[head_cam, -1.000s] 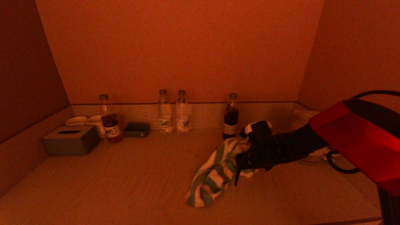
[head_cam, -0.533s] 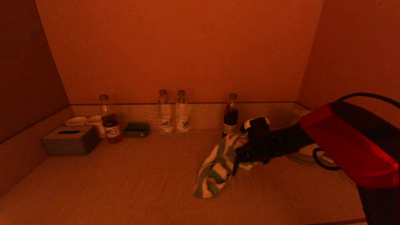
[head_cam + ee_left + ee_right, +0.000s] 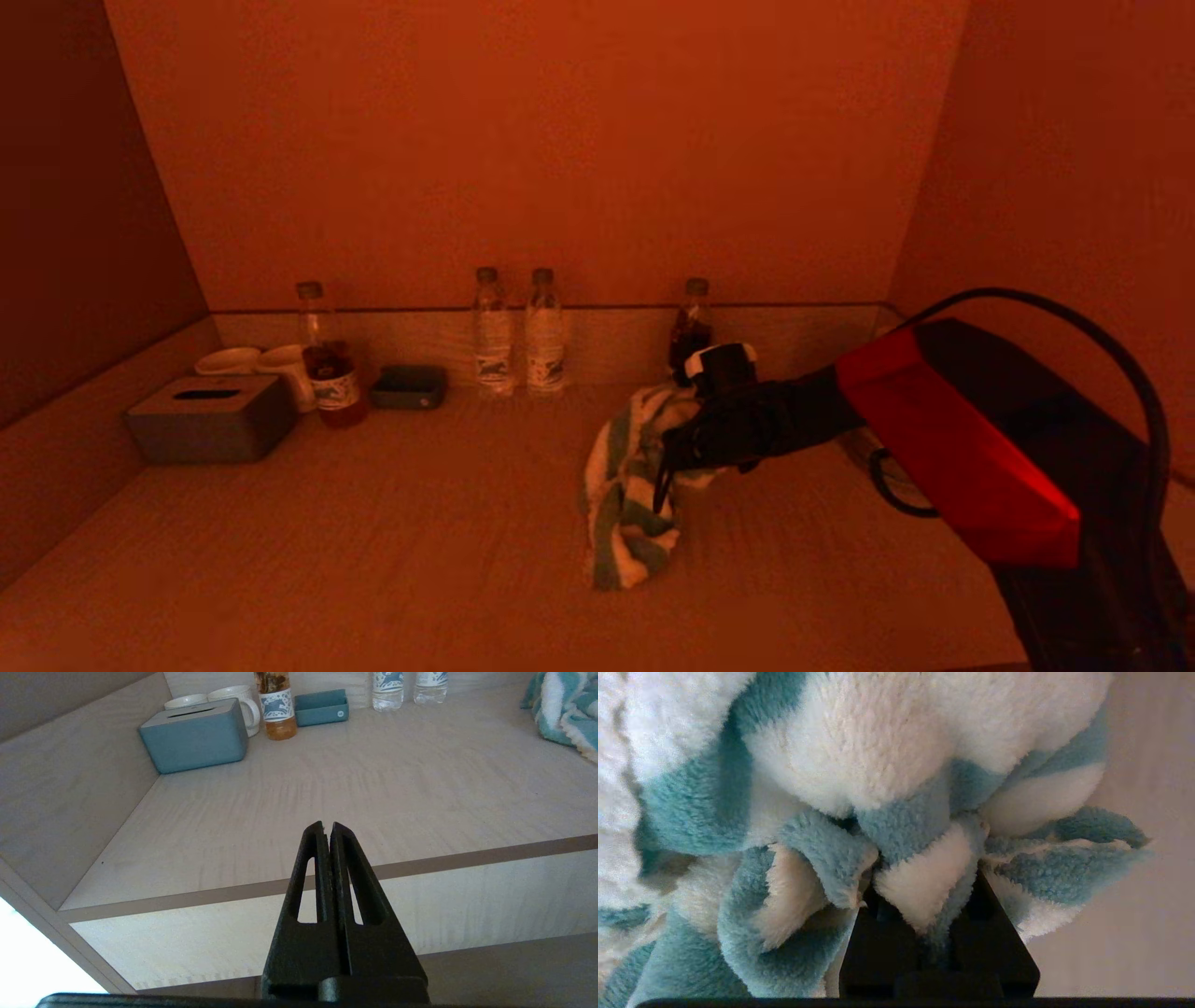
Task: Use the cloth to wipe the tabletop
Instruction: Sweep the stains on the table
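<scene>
Head view: the right gripper (image 3: 674, 446) is out over the middle-right of the tabletop (image 3: 373, 541), with the cloth (image 3: 627, 485) bunched in front of it. The right wrist view settles the grip: the jaws are pinched on a thick fold of cloth (image 3: 859, 812), with fluffy stripes swelling over and around them. The lower end of the cloth trails on the wood toward the front edge, while the upper part is gathered at the gripper, close in front of the dark bottle (image 3: 691, 322) at the back edging.

So where does the job stand? The cloth is in hand and in contact with the surface, so the pickup is done and this looks like a wiping stroke in progress. How much wood has already been covered, I can't tell; the surface shows no marks or wet streaks either way. By my reading, the broad bare stretch to the left and along the front edge remains the obvious ground to cover.

Watch the back row: two clear bottles (image 3: 513, 331), a tea bottle (image 3: 327, 359), cups (image 3: 257, 364), a small tray (image 3: 409, 385) and a tissue box (image 3: 213, 418) leave little room for a sweep there.

The left gripper (image 3: 327, 833) sits idle off the front edge, fingers pressed together, holding nothing.
</scene>
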Available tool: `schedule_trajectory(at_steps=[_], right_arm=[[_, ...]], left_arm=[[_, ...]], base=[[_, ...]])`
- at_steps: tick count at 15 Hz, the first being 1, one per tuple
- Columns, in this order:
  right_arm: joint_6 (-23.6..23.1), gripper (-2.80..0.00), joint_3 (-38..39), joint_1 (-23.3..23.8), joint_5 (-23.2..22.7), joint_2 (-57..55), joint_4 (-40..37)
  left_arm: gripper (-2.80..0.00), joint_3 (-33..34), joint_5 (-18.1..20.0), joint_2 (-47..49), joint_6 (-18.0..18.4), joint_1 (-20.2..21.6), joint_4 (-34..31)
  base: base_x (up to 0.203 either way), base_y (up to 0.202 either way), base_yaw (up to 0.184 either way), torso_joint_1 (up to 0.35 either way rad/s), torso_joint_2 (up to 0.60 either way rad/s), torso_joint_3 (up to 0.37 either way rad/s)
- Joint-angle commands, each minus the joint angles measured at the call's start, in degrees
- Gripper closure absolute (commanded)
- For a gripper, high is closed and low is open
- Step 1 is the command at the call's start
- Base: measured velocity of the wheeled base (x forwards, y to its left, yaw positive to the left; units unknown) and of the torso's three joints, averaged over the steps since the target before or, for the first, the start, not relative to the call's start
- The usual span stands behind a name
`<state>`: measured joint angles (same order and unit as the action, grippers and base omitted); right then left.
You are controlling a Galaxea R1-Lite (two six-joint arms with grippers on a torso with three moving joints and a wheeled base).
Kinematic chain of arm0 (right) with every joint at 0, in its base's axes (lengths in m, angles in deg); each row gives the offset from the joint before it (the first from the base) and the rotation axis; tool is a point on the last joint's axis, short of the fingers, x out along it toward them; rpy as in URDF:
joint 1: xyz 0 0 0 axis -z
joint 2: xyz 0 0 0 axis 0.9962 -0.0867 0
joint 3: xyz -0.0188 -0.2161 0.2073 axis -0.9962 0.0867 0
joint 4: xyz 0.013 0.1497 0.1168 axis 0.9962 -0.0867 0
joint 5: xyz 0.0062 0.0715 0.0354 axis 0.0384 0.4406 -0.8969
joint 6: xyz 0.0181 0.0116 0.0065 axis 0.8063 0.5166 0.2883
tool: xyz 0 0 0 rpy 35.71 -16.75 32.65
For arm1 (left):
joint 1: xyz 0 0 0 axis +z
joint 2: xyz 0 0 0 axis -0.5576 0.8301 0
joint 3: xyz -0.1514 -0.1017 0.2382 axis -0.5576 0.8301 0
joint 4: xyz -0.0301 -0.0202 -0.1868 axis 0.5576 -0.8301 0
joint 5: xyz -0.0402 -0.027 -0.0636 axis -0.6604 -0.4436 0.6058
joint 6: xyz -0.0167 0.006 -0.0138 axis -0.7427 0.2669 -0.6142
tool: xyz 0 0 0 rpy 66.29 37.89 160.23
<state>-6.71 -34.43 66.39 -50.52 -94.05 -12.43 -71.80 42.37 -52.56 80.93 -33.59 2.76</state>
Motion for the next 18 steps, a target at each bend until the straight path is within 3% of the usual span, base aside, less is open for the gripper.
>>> schedule_trajectory(at_steps=[1, 13, 18], right_arm=[[0.11, 0.00, -3.15, -0.59, -0.04, -3.13, 0.15], [0.12, 0.00, -9.97, -3.67, -0.04, -6.67, 0.61], [-0.93, 0.00, -14.79, -7.21, -0.04, -8.58, 0.31]], left_arm=[[0.00, 0.00, 0.09, 0.00, 0.04, 0.05, -0.01], [0.00, 0.00, 0.00, 0.00, 0.04, 0.05, -0.01], [0.00, 0.00, 0.00, 0.00, 0.04, 0.05, -0.01]], base=[[0.000, 0.000, 0.000, 0.000, 0.00, 0.000], [0.000, 0.000, 0.000, 0.000, 0.00, 0.000], [0.000, 0.000, 0.000, 0.000, 0.00, 0.000]])
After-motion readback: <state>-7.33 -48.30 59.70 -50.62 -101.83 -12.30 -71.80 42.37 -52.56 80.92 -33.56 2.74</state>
